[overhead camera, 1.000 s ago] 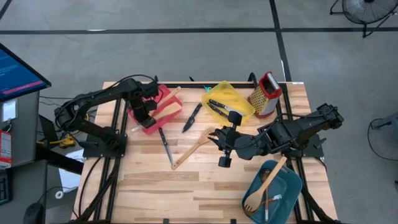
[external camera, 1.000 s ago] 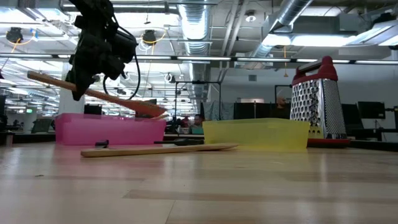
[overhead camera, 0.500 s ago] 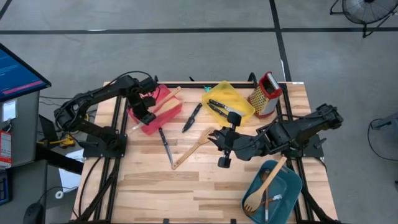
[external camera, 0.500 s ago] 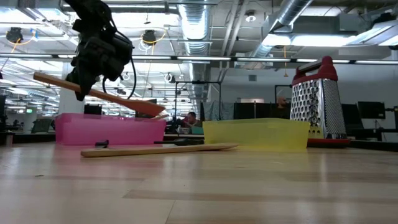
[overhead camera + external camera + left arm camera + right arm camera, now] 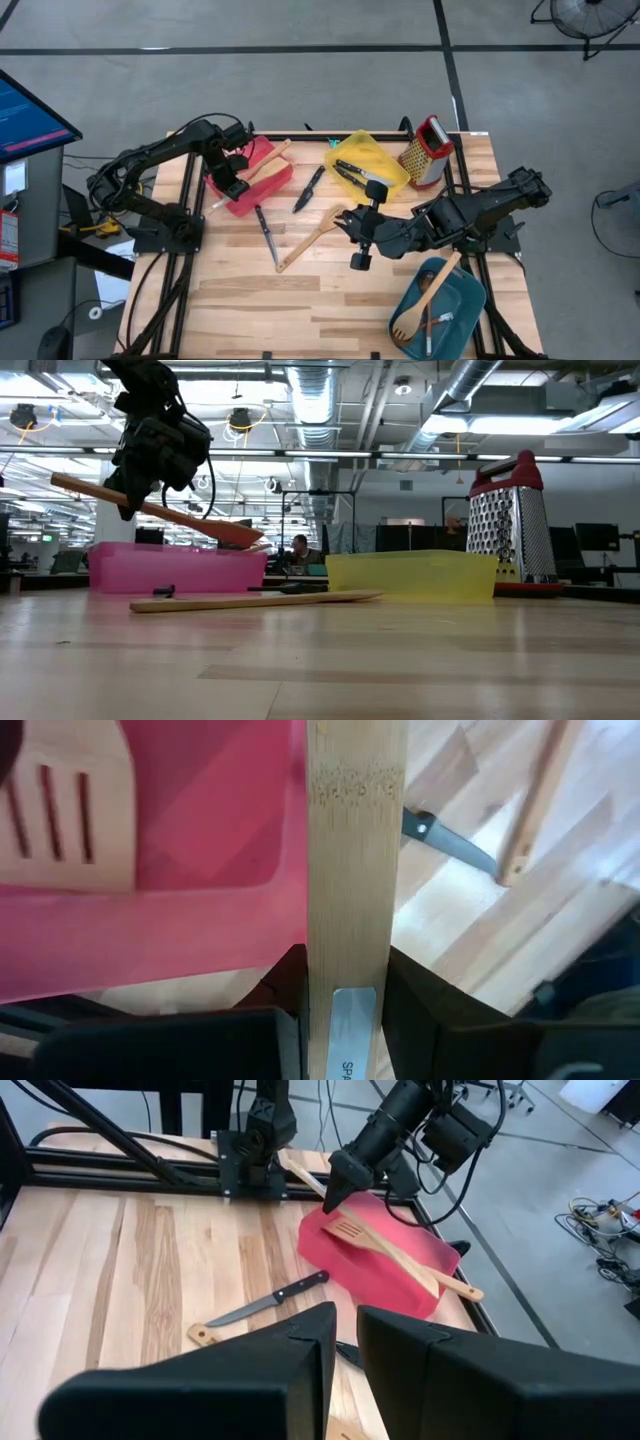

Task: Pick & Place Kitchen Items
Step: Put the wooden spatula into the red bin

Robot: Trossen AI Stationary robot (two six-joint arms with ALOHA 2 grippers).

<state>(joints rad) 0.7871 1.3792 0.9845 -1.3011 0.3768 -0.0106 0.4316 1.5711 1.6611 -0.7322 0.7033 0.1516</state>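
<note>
A pale wooden spatula with a flat bamboo handle (image 5: pixel 355 870) is being gripped by the left gripper (image 5: pixel 236 186) and held tilted above the shallow red plastic tray (image 5: pixel 262 185), its blade angled down toward the tray's inside. A slotted wooden turner (image 5: pixel 385 1250) is already lying across that tray. The placing step is judged to be in hand: next, the spatula would need lowering into the tray beside the turner, and the jaws would need opening. On the wooden table (image 5: pixel 300 300), a black-handled steel knife (image 5: pixel 266 233) is lying loose. The right gripper (image 5: pixel 358 238), empty with its fingers nearly together, is being kept waiting over the table's middle.
</note>
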